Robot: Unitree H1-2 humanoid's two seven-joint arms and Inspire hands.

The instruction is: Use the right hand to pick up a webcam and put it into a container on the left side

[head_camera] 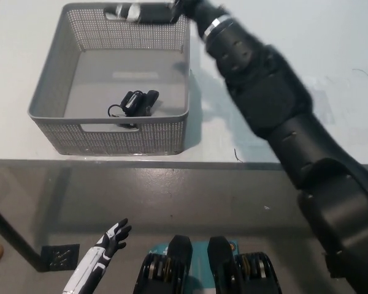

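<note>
White and resting, the left hand (pixel 107 242) is hanging at the lower left of the frame, fingers apart, holding nothing. Above it, in the upper left, the grey mesh basket (pixel 54 86) is holding the black webcam (pixel 137 101), which is lying on the basket floor near the front wall. At the top centre, the black right hand (pixel 146 12) is blurring over the basket's far rim; its fingers cannot be told. The placing looks done, with only pulling the arm clear left.

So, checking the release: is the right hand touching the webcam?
Apart. The head view shows the webcam on the basket floor, the right hand up at the far rim.
</note>
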